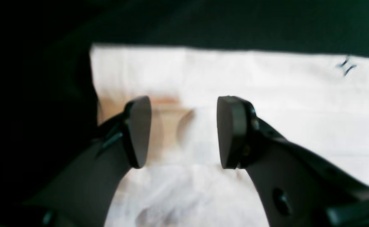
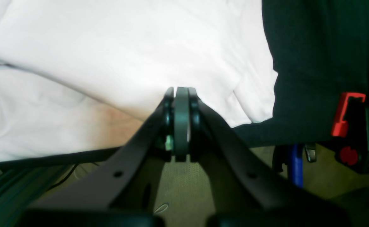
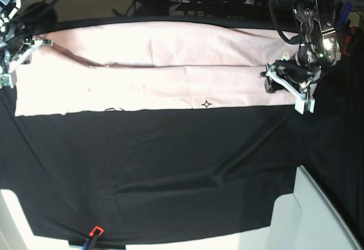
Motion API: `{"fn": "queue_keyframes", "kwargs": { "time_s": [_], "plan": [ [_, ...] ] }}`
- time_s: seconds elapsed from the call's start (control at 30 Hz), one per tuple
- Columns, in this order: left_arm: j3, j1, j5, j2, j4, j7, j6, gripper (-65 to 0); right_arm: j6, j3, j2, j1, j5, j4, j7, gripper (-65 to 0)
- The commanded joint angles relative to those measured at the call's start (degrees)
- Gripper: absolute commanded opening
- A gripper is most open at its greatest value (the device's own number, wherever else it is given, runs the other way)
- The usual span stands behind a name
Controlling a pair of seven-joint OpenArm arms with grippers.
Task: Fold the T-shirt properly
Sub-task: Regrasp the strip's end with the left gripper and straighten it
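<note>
Black cloth (image 3: 170,164) lies below; at upper left, the right gripper (image 2: 181,94) pinches the T-shirt (image 3: 187,85), mid-fold; at upper right, the left gripper (image 1: 184,132) gapes, 2 fingers apart; it likely needs to grasp next.

Left wrist view soft, blurred; right wrist view sharper, pale cloth (image 2: 124,56) glaring, nearly washed out

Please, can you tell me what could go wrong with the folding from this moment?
The right gripper is shut on the T-shirt near one end, where the fold line slants; pulling there might skew the layers or leave wrinkles.

The left gripper is open over the other end, so that end could slide or lag if only the right one pulls.
</note>
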Motion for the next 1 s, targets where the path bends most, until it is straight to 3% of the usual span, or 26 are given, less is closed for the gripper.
{"fn": "queue_keyframes", "kwargs": {
  "time_s": [0.0, 0.23, 0.77, 0.97],
  "plan": [
    [-0.2, -0.3, 0.5, -1.0, 0.2, -0.8, -0.1, -32.2, -0.1, 0.2, 0.5, 0.1, 0.6, 0.9, 0.8, -64.9],
    [-0.2, 1.5, 10.4, -0.9, -0.4, -0.9, -0.1, -32.4, -0.1, 0.2, 0.5, -0.4, 0.7, 0.9, 1.1, -64.9],
    [-1.1, 4.8, 10.4, -1.5, 5.3, -0.8, -0.1, -32.4, -0.1, 0.1, 1.5, 0.8, 0.8, 1.0, 1.2, -64.9],
    [-2.4, 5.0, 10.3, 2.0, 14.1, -0.4, -0.1, -32.2, -0.1, 0.1, 1.8, 1.5, 0.8, 0.9, 1.2, -64.9]
  ]
}}
